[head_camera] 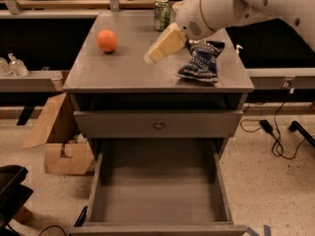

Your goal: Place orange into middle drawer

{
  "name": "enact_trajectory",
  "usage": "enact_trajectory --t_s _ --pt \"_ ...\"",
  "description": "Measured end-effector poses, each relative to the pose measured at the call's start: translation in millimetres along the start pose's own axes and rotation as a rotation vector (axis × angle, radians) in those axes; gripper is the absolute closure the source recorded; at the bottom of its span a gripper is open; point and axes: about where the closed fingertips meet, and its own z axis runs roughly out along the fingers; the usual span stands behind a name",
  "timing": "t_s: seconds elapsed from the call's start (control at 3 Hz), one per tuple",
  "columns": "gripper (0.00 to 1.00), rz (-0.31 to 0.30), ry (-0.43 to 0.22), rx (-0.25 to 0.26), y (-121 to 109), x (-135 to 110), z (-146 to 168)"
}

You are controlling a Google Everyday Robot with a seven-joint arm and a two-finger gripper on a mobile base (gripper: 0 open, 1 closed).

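The orange (107, 40) sits on the left part of the grey cabinet's top (123, 73). My gripper (152, 57), cream-coloured at the end of the white arm (221, 6), hovers over the middle of the top. It is to the right of the orange and apart from it, with nothing seen in it. The middle drawer (157, 193) is pulled out low at the front. It is a deep grey tray and nothing lies in it. Above it is a shut drawer with a flat front and a small knob (158, 125).
A blue chip bag (201, 60) lies on the top just right of the gripper. A green can (162, 14) stands at the back. A cardboard box (54, 136) is on the floor at the left, cables (275, 136) at the right, and a black object (12, 195) at the lower left.
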Motion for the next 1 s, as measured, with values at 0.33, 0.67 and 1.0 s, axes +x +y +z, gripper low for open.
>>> enact_trajectory --t_s 0.33,0.67,1.0 --pt "0.0 -0.022 -0.044 0.03 -41 -17 54" --pt "0.0 -0.036 -0.084 0.055 -76 -42 114" --pt "0.0 -0.019 -0.103 0.036 -84 -55 166"
